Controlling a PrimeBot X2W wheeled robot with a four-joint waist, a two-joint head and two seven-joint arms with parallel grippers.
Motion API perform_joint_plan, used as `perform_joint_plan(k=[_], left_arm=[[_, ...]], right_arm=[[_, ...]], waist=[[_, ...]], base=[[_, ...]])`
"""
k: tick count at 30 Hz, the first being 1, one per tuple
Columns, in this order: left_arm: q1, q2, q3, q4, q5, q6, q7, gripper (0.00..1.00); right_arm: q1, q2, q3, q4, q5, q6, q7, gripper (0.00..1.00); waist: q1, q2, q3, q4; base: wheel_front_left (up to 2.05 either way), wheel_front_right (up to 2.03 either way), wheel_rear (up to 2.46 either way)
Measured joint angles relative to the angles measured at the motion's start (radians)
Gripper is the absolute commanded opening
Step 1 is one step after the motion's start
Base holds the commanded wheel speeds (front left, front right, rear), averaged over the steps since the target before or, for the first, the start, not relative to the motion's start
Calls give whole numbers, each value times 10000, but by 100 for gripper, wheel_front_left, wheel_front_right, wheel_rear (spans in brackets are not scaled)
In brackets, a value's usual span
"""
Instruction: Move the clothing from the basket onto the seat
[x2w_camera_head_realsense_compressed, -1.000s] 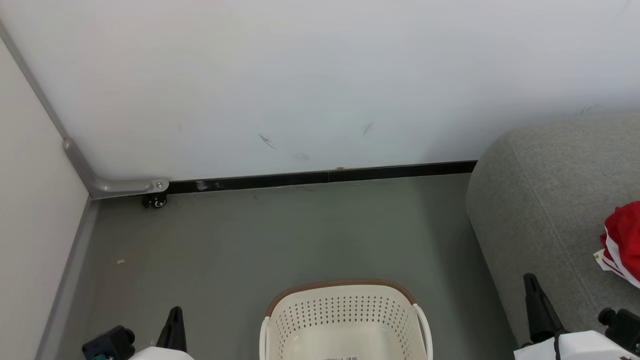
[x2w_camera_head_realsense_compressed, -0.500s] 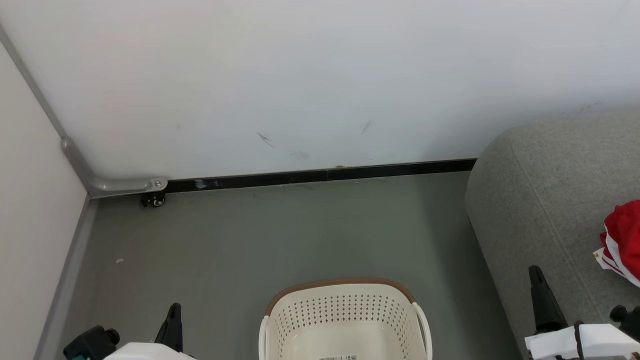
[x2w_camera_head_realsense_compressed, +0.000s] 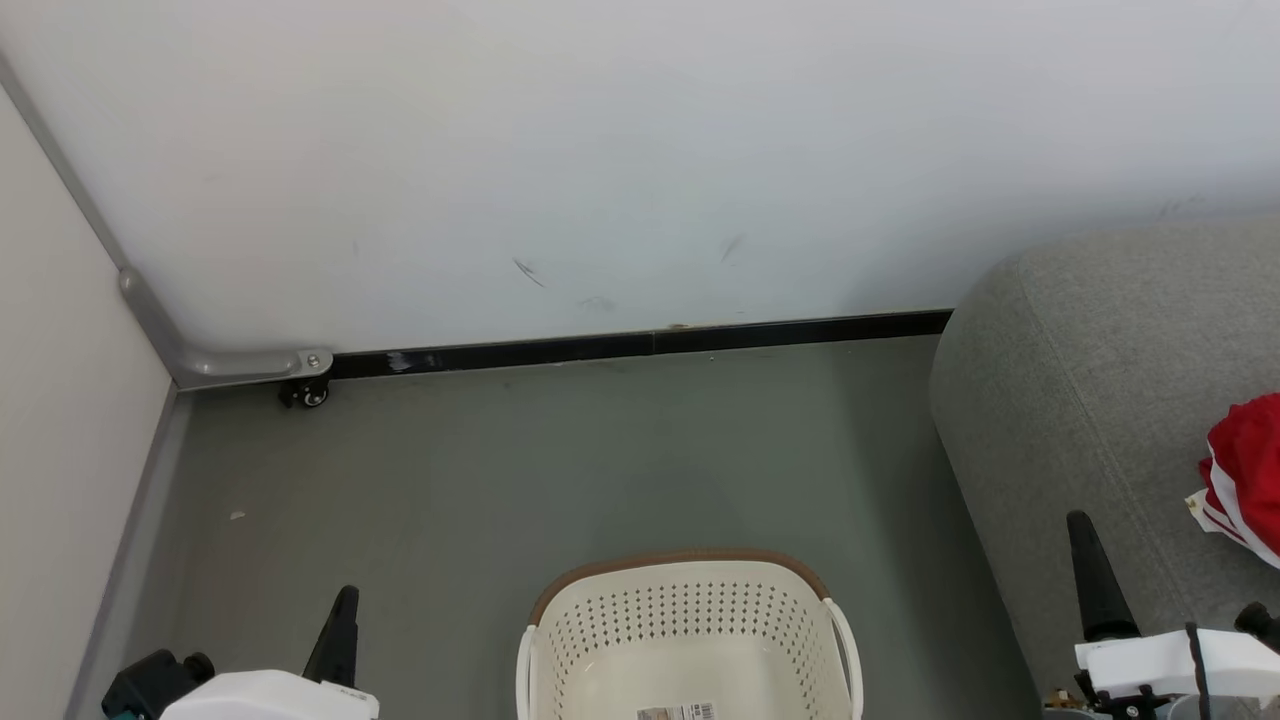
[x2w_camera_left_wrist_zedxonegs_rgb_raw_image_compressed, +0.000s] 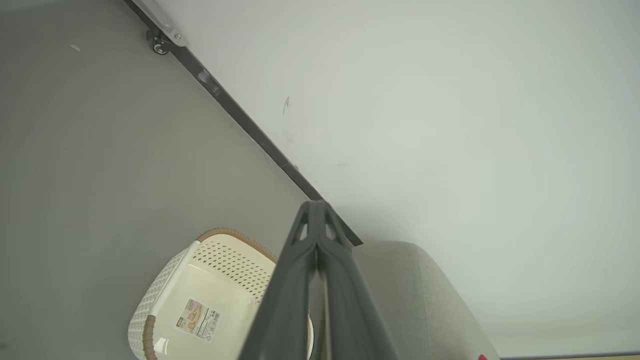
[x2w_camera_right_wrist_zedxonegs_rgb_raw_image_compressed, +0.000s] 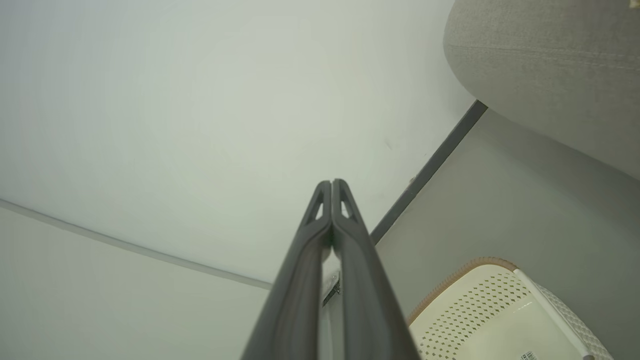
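Note:
The cream-white basket (x2w_camera_head_realsense_compressed: 685, 578) with a brown rim stands on the floor at the bottom centre; its visible inside holds just a paper label (x2w_camera_head_realsense_compressed: 678, 712). Red clothing with white stripes (x2w_camera_head_realsense_compressed: 1245, 470) lies on the grey seat (x2w_camera_head_realsense_compressed: 1090, 370) at the right edge. My left gripper (x2w_camera_head_realsense_compressed: 345, 602) sits at the lower left, left of the basket, shut with nothing in it. My right gripper (x2w_camera_head_realsense_compressed: 1080, 530) stands at the lower right over the seat's front edge, also shut and empty. The left wrist view looks down on the basket (x2w_camera_left_wrist_zedxonegs_rgb_raw_image_compressed: 165, 295) and its fingers (x2w_camera_left_wrist_zedxonegs_rgb_raw_image_compressed: 295, 280) pressed together; the right wrist fingers (x2w_camera_right_wrist_zedxonegs_rgb_raw_image_compressed: 305, 270) are likewise pressed together.
A white wall with a black skirting strip (x2w_camera_head_realsense_compressed: 640, 345) runs behind the grey floor. A grey metal bracket with a small caster (x2w_camera_head_realsense_compressed: 305, 392) sits in the left corner beside a side panel (x2w_camera_head_realsense_compressed: 60, 400). Open floor lies between the basket and the wall.
The whole head view has shifted slightly, so the camera moved. Both grippers have risen a little higher in the view, the right one drifting rightward. The basket and clothing stay put.

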Motion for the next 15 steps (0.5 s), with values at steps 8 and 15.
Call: perform_joint_plan(k=[8, 15], left_arm=[[-59, -84, 343, -38, -1103, -393, 272, 0], [-174, -174, 648, -73, -2098, -704, 522, 0]], right_arm=[[-160, -2, -50, -38, 1133, 0, 190, 0], [-357, -6, -84, -82, 2115, 0, 408, 0]], waist=[[-27, 0, 114, -12], [-33, 0, 189, -23]], base=[[0, 0, 0], [0, 0, 0]])
